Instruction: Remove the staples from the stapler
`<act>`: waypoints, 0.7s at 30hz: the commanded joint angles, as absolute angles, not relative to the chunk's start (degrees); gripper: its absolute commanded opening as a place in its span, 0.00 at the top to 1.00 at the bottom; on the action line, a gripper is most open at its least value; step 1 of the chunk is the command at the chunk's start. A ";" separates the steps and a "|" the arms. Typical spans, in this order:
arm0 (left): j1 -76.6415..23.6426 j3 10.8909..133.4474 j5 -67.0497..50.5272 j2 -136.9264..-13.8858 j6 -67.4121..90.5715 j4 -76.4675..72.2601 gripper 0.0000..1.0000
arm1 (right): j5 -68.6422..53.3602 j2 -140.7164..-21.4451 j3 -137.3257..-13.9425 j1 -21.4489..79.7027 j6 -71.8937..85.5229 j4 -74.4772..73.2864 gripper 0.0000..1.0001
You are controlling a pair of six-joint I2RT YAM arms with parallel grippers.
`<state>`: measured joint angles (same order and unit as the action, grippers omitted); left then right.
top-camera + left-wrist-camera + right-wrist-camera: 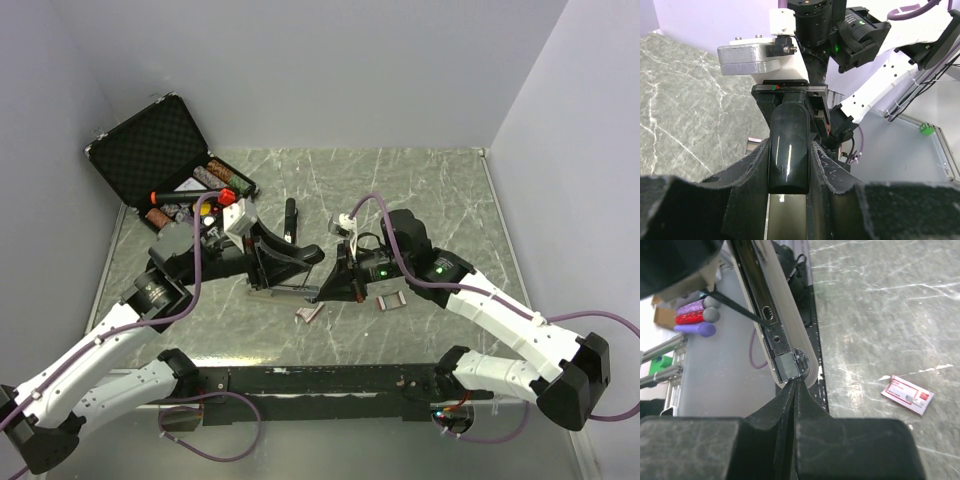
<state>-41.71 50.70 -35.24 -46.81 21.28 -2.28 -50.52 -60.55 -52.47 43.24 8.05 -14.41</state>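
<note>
The black stapler [285,262] is held opened above the table, its top arm raised and pointing right over its metal base [280,292]. My left gripper [260,260] is shut on the stapler's black body [788,150], one finger on each side, as the left wrist view [788,172] shows. My right gripper [323,290] is at the stapler's open front end. In the right wrist view its fingers are closed together [795,382], with the tips touching the end of the grey staple block [786,366] in the magazine rail [762,310]. I cannot tell whether any staples are pinched.
An open black case [150,150] with markers and small items stands at the back left. A black object [290,220] lies behind the stapler. Small red-and-white staple boxes [310,313] [390,302] lie on the marble table, one also in the right wrist view [907,395].
</note>
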 commanded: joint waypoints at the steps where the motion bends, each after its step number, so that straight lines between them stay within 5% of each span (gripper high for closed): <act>1: -42.36 52.03 -34.80 -46.93 21.27 -8.97 0.99 | -46.33 -59.59 -55.10 44.03 6.86 -15.20 0.97; 21: -43.51 49.92 -33.66 -44.83 18.37 -2.99 0.99 | -32.00 -55.64 -64.77 43.95 1.06 -28.29 0.97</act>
<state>-43.22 48.86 -34.54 -47.09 18.96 1.58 -35.70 -57.52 -61.63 43.42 3.18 -25.54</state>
